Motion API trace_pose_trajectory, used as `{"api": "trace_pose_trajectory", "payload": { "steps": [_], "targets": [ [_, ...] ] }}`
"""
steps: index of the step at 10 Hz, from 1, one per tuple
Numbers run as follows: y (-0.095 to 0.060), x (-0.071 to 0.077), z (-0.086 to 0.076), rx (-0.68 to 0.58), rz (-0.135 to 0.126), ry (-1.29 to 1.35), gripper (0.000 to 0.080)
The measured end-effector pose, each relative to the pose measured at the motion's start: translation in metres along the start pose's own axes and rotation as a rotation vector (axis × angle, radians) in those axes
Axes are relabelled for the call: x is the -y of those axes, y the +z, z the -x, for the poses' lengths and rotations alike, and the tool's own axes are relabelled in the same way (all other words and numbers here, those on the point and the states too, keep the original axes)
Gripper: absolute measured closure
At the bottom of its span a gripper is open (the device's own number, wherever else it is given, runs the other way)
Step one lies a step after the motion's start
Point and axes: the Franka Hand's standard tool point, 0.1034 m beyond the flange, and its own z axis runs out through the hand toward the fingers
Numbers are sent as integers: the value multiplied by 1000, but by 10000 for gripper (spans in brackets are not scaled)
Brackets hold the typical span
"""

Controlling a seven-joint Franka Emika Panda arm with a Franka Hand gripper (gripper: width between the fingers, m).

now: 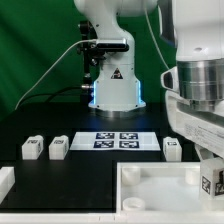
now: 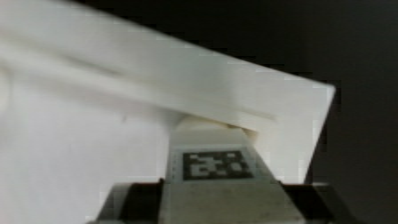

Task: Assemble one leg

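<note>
My gripper [image 2: 219,196] is shut on a leg [image 2: 217,160], a small white block with a black-and-white tag facing the wrist camera. A dark finger [image 2: 143,200] presses on each side of it. The leg's far end touches or hovers just over the large white tray-like part [image 2: 107,110], near that part's corner. In the exterior view the gripper [image 1: 211,172] is at the right edge, over the right end of the tray-like part [image 1: 150,186], and the held leg's tag [image 1: 207,184] shows below it. Three other legs [image 1: 32,148] [image 1: 58,148] [image 1: 172,148] lie on the black table.
The marker board [image 1: 117,140] lies flat at the table's middle, in front of the robot base [image 1: 112,90]. Another white part [image 1: 5,181] sits at the exterior view's left edge. My arm's large white links fill the upper right.
</note>
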Motion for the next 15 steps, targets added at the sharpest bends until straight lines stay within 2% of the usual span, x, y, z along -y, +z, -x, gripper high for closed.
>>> {"api": "trace_pose_trajectory", "payload": {
  "steps": [1,4,7,8,9,10,11,12,13,15],
  "targets": [
    [1,2,1,28,-6,278,506],
    [1,3,0,45,-23,581,506],
    [0,0,-3,2,-22,608,502],
    [1,0,-3,2,-21,598,345],
    [1,0,-2,2,-21,598,345],
    [1,0,-2,2,-21,598,217],
    [0,0,1,4,-34,596,164],
    [-5,-2,9,12,-53,594,164],
    [-13,-4,15,18,-56,590,152],
    [-9,-5,13,14,-52,588,151]
  ]
}}
